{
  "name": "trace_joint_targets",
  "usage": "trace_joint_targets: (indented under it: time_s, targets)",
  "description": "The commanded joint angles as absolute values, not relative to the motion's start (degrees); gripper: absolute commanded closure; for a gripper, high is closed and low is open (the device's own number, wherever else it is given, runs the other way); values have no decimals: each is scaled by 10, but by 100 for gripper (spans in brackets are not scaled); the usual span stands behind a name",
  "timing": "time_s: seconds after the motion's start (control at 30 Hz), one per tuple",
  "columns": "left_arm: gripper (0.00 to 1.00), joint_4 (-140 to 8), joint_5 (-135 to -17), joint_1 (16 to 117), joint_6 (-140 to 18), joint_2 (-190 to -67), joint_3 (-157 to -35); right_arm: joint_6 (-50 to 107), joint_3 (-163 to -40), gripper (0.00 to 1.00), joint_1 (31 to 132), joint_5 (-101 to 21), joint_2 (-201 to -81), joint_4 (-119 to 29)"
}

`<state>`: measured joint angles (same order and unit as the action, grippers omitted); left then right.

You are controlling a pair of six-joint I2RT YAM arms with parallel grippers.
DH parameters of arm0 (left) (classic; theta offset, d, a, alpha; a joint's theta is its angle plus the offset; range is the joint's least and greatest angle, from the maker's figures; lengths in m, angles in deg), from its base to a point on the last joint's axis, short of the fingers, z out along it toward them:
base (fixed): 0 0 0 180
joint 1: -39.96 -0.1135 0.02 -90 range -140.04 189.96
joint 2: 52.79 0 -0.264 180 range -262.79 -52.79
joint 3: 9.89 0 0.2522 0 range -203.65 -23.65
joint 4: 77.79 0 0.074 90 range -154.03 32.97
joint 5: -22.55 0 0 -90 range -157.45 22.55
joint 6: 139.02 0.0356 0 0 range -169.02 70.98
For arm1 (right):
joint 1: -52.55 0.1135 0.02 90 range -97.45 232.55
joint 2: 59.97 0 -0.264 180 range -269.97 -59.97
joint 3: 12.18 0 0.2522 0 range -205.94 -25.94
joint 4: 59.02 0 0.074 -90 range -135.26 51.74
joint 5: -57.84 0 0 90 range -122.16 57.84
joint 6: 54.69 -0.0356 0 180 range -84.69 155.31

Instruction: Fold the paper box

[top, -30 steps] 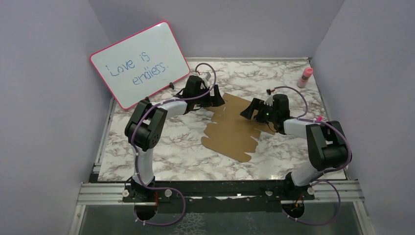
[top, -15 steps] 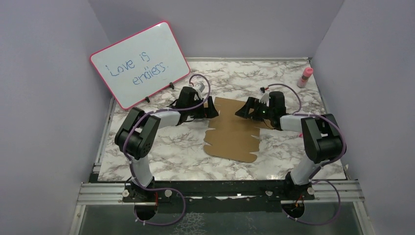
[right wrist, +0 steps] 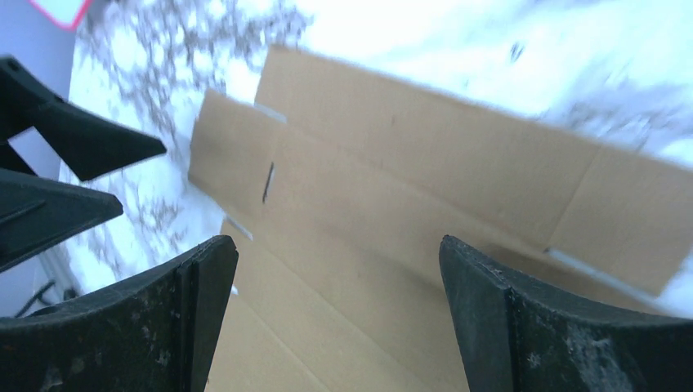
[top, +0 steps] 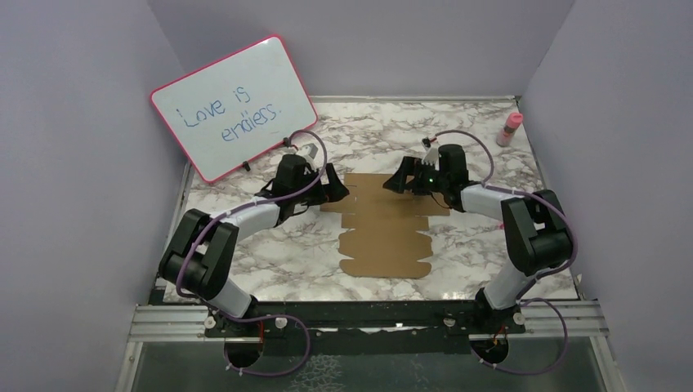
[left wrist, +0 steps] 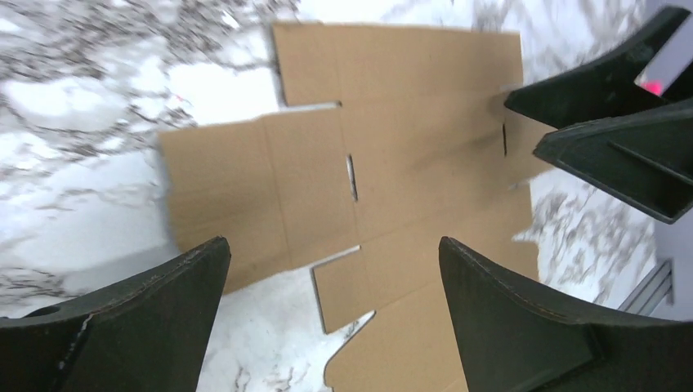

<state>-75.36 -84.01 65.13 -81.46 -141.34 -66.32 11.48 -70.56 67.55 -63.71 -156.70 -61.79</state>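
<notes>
Cardboard sheet [top: 384,224] — flat, brown, die-cut with notched flaps — is laid at the centre of the frame on the white marbled surface [top: 278,253]. The left pincer [top: 337,186] and right pincer [top: 394,180] are seen spread wide at its upper corners — nothing is pinched.

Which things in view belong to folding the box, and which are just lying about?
For the job:
- paper box, a flat unfolded brown sheet
- left claw, open, at the sheet's far left side
- right claw, open, at its far right side

Lying about:
- whiteboard, propped up at the far left
- pink bottle, in the far right corner
</notes>
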Motion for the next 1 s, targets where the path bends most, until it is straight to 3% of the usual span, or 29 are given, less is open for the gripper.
trace_joint_targets:
  time_s: [0.0,0.13,0.27,0.37,0.97]
  targets:
    - [1,-796,-813,620,-874,-1406,-680,84,-751,0,676,-522,-1536,-605]
    - [1,-823,-859,600,-879,-1421,-701,44,-786,0,676,-456,-1536,-579]
    - [1,-872,-907,583,-897,-1444,-702,45,-811,4,674,-515,-1570,-550]
    - [1,-879,-907,576,-896,-1459,-701,49,-765,6,674,-559,-1569,-633]
    - [13,-855,-953,605,-908,-1657,-835,42,-801,8,675,-613,-1670,-653]
